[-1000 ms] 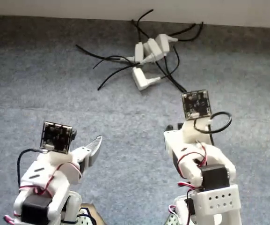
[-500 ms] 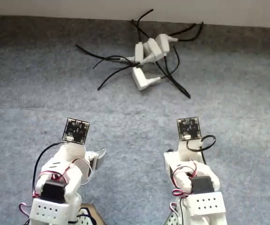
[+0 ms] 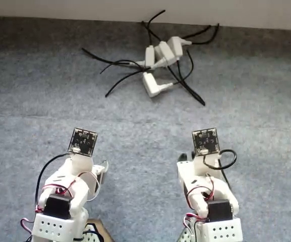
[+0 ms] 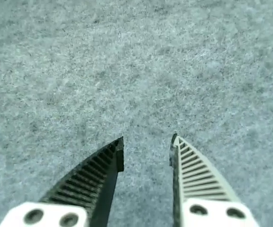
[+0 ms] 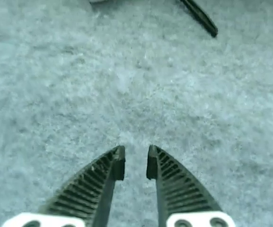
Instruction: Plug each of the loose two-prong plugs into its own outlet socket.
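Plugs [image 3: 161, 52] heaped at far edge of grey surface [image 3: 34, 101], tangled in thin black cords [image 3: 119, 63], one plug [image 3: 153, 84] lying slightly apart from the rest. Probably light, hard-shelled and somewhat slick; cords springy, likely to drag neighbours along. Best taken across the flat sides of a white body, clear of prongs and cord. Left end effector [image 4: 146, 151] parted and empty over bare surface; right end effector [image 5: 135, 161] parted only narrowly, also empty, both well short of the heap.
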